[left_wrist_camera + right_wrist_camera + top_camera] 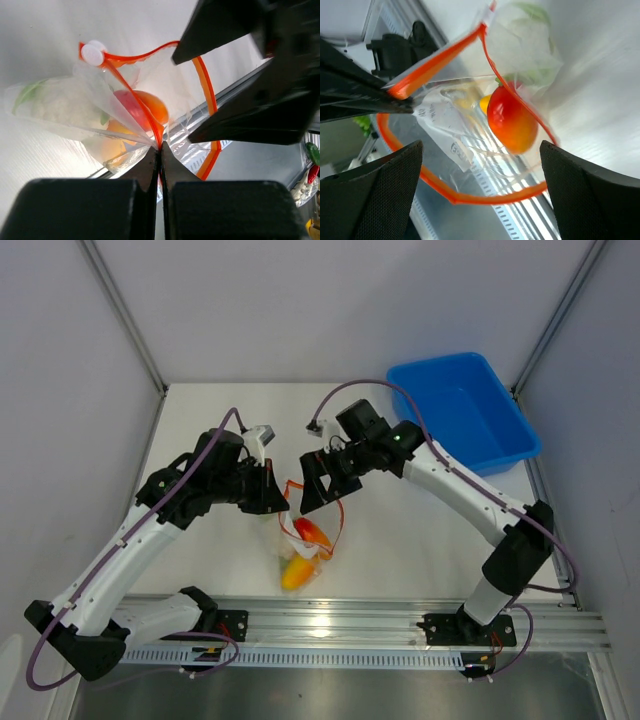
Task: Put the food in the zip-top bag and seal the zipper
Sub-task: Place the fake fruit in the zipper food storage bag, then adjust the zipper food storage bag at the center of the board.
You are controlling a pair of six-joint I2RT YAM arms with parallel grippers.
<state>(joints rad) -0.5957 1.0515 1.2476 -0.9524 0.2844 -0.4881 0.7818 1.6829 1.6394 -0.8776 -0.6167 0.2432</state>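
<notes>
- Top camera: above and behind the arm bases, looking down on the whole table from well back.
- Left wrist camera: close behind the left gripper, facing the bag.
- Right wrist camera: close behind the right gripper, facing that bag from the opposite side.
- All three views share the bag.

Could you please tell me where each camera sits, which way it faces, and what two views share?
Top external: above and behind the bases, looking down on the table; left arm and right arm converge over the bag.
Left wrist: on the left gripper, looking past its shut jaws, which pinch the zipper; the right gripper's open jaws show upper right.
Right wrist: on the right gripper, looking between its open jaws at the red-orange food in the bag.
Shared: both wrist views show the zipper and that food.
</notes>
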